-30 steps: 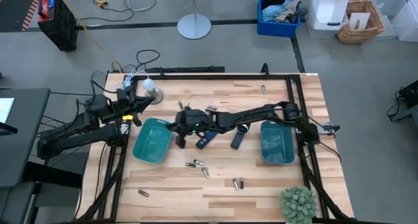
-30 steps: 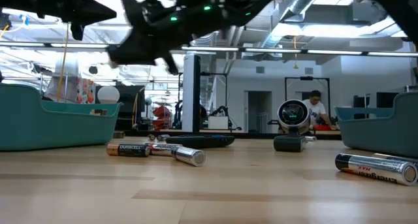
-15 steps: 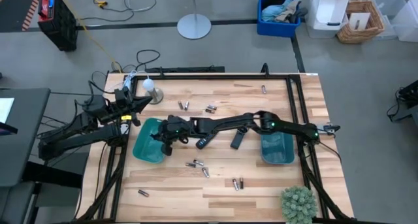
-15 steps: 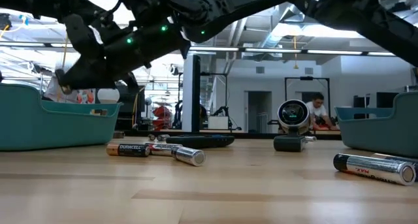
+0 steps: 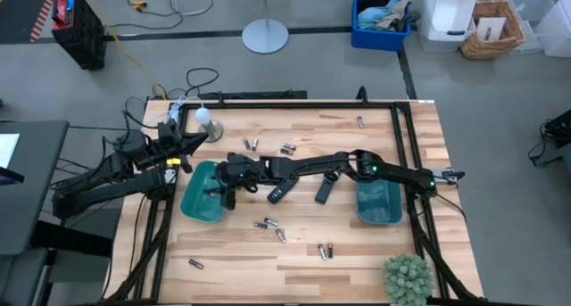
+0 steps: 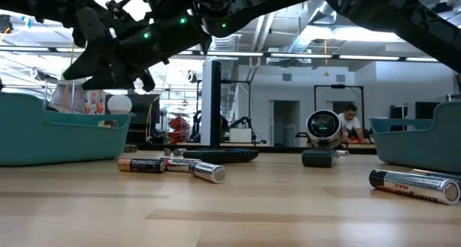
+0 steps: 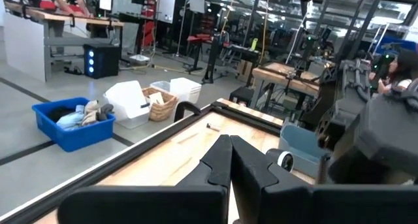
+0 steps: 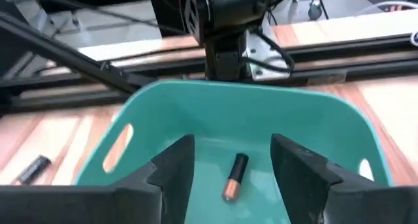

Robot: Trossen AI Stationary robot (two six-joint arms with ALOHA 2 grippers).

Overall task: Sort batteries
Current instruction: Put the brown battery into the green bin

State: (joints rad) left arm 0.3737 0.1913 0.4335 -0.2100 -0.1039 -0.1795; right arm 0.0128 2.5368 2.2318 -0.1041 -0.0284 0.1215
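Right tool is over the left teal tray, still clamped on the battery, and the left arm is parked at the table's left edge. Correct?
Not quite. The right tool is over the left tray, but it is open: in the right wrist view the battery lies loose on the tray floor between the spread fingers. The left tool is indeed parked at the table's left edge.

teal tray, black-and-copper battery — pale wood table

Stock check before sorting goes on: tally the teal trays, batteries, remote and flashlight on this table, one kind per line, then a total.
Teal trays: 2
Batteries: 12 (11 loose on the wood, 1 inside a tray)
Remote: 1
Flashlight: 1
Total: 16
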